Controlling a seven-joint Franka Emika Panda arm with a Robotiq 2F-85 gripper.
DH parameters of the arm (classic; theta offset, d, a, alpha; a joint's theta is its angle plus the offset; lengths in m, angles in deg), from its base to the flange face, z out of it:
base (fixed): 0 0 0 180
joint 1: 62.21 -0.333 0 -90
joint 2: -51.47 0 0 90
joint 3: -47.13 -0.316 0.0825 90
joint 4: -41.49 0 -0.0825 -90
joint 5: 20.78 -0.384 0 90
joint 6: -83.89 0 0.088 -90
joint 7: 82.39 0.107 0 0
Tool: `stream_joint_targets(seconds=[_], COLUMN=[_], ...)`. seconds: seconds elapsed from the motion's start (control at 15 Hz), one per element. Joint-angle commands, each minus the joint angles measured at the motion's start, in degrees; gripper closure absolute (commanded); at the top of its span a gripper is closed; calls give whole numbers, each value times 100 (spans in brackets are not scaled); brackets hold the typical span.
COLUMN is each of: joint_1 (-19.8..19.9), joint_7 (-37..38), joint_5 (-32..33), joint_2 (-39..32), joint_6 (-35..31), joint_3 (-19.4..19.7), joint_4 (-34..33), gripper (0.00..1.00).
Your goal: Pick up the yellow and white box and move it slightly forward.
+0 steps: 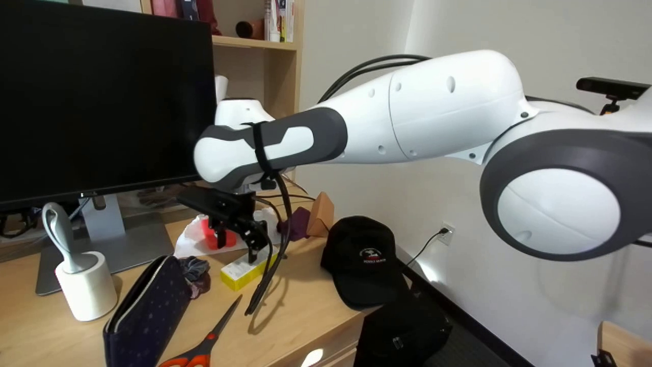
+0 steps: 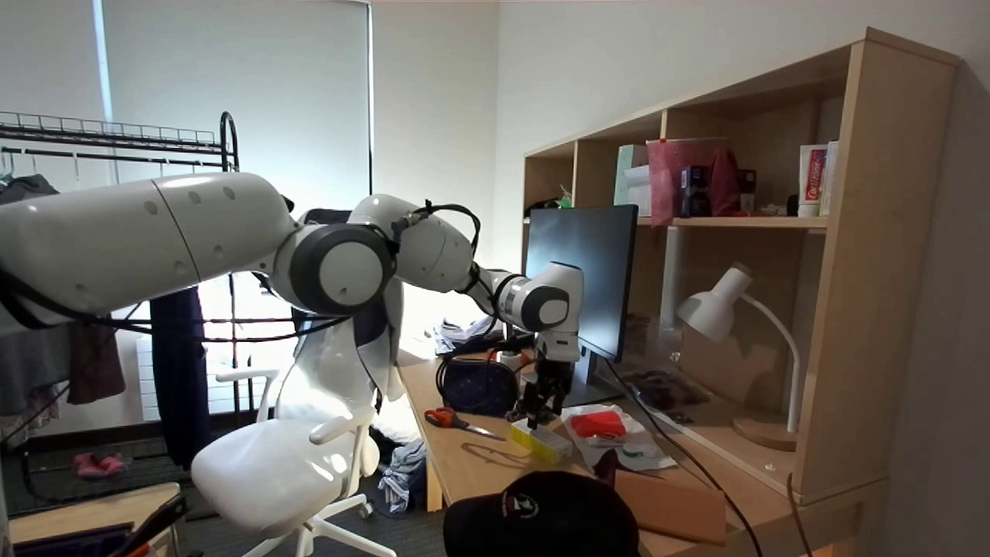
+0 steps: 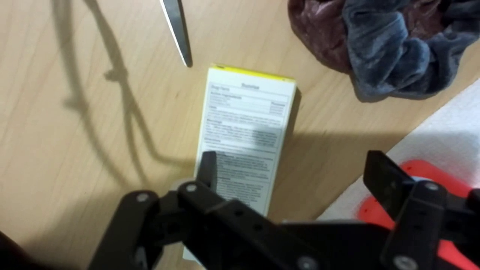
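Observation:
The yellow and white box (image 1: pixel 239 273) lies flat on the desk, white printed face up; it also shows in an exterior view (image 2: pixel 544 445). In the wrist view the box (image 3: pixel 247 120) lies mostly in the gap between the fingers, nearer the left one, its lower part hidden behind the gripper. My gripper (image 3: pixel 291 154) is open and empty. One finger overlaps the box's left edge in the wrist view; the other is over the paper towel with red items. In both exterior views the gripper (image 1: pixel 236 248) (image 2: pixel 544 414) hangs pointing down just over the box; whether a finger touches it I cannot tell.
Scissors (image 1: pixel 211 334) and scrunchies (image 3: pixel 390 48) lie near the box. A dark blue pouch (image 1: pixel 150 311), a lint roller (image 1: pixel 89 285), a black cap (image 1: pixel 364 260), a paper towel (image 2: pixel 646 456) with red items, an orange-brown box (image 2: pixel 669 503) and a monitor (image 1: pixel 102 102) stand around.

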Motion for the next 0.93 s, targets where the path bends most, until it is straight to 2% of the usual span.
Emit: stream_joint_targets(seconds=[0.0, 0.4, 0.87], joint_1=[7, 36, 110], joint_7=[115, 251, 136], joint_5=[-81, -100, -57], joint_2=[107, 176, -49], joint_6=[132, 345, 461], joint_3=[-50, -43, -46], joint_4=[131, 308, 154], gripper=[0, 0, 0])
